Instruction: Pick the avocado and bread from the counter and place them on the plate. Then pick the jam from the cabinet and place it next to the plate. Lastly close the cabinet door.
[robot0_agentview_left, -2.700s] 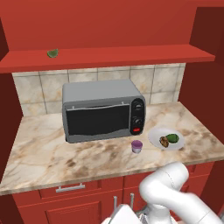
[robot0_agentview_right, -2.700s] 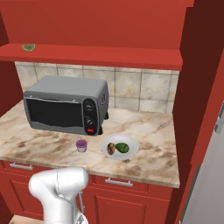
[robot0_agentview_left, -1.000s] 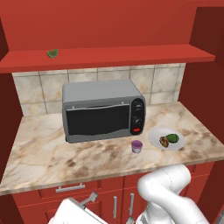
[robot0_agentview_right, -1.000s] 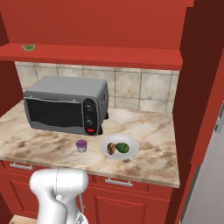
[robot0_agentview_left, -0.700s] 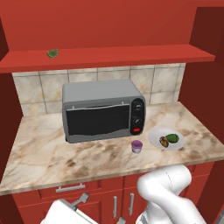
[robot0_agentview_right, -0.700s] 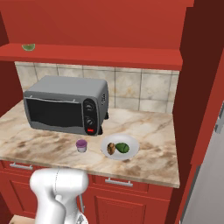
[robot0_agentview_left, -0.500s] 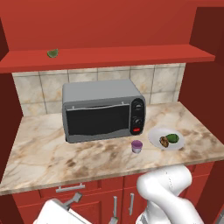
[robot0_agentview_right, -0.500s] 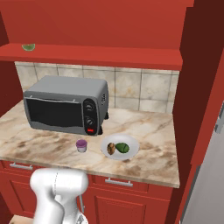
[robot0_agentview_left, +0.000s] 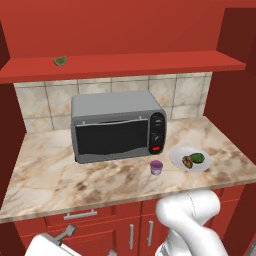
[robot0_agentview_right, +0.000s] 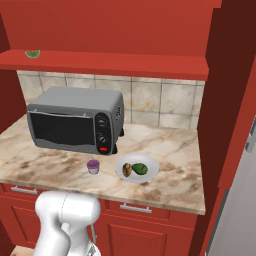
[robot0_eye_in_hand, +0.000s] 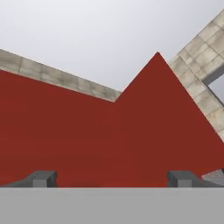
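No writing legible anywhere. On the cabinet shelf, far left, a pale green wedge. On the counter, left to right: grey toaster oven, jam just beside the plate, bread and avocado touching on it. Gripper wide apart, empty, facing a red panel.
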